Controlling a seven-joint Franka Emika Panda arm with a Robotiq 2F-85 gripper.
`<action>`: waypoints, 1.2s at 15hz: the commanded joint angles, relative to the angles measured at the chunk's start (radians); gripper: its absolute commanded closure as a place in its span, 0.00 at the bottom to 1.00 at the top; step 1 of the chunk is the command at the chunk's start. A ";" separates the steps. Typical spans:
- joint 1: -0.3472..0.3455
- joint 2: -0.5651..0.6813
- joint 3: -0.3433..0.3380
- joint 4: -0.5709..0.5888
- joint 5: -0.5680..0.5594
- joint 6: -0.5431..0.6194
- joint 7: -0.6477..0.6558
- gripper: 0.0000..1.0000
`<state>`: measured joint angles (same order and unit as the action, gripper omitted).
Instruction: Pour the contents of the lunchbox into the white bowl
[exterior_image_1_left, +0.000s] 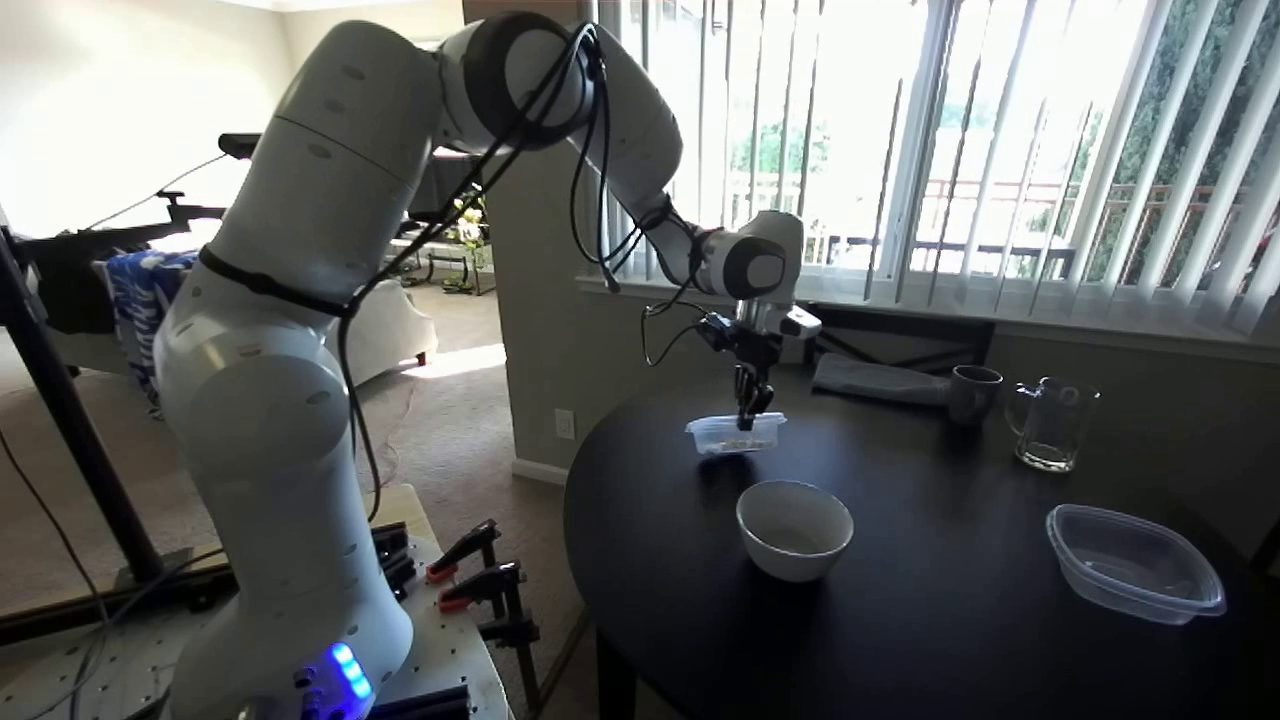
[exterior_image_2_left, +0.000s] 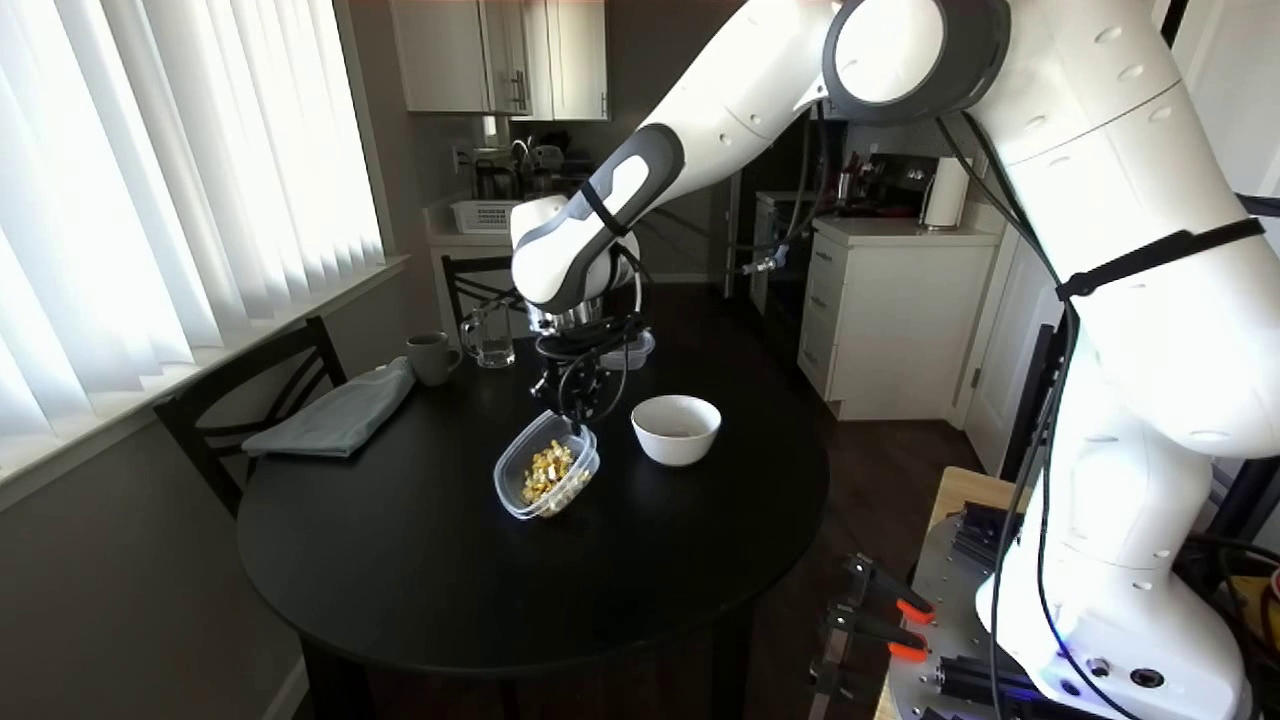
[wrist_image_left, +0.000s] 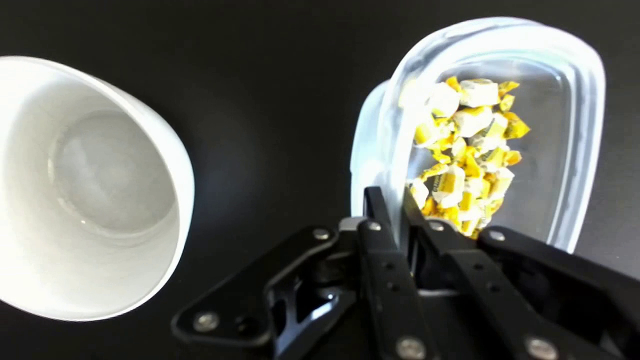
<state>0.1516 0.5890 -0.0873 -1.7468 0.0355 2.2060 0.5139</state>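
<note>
The lunchbox (exterior_image_1_left: 735, 436) is a clear plastic container with wrapped yellow-and-white pieces inside. It also shows in an exterior view (exterior_image_2_left: 514, 462) and fills the right of the wrist view (wrist_image_left: 542, 155). My gripper (exterior_image_1_left: 750, 418) is shut on its near wall, one finger inside and one outside, as the wrist view shows (wrist_image_left: 391, 197). The lunchbox hangs slightly above the table, a little tilted, with the pieces still in it. The white bowl (exterior_image_1_left: 795, 530) stands upright beside it, apart from it, also in an exterior view (exterior_image_2_left: 677, 430). In the wrist view the bowl (wrist_image_left: 100, 200) is at left, with no pieces inside.
On the dark round table (exterior_image_1_left: 930, 620) stand a larger clear container (exterior_image_1_left: 1135, 565), a glass mug (exterior_image_1_left: 1058, 425) and a grey mug (exterior_image_1_left: 972, 396). A folded grey cloth (exterior_image_2_left: 340, 410) lies near the window side. A chair (exterior_image_2_left: 270, 390) stands against that edge.
</note>
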 joint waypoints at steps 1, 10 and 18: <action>-0.026 -0.158 0.020 -0.101 0.023 -0.053 -0.038 0.96; -0.069 -0.353 0.004 -0.216 0.009 -0.056 0.009 0.96; -0.116 -0.423 -0.029 -0.275 -0.034 -0.067 0.055 0.96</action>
<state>0.0515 0.2365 -0.1060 -1.9686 0.0345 2.1395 0.5220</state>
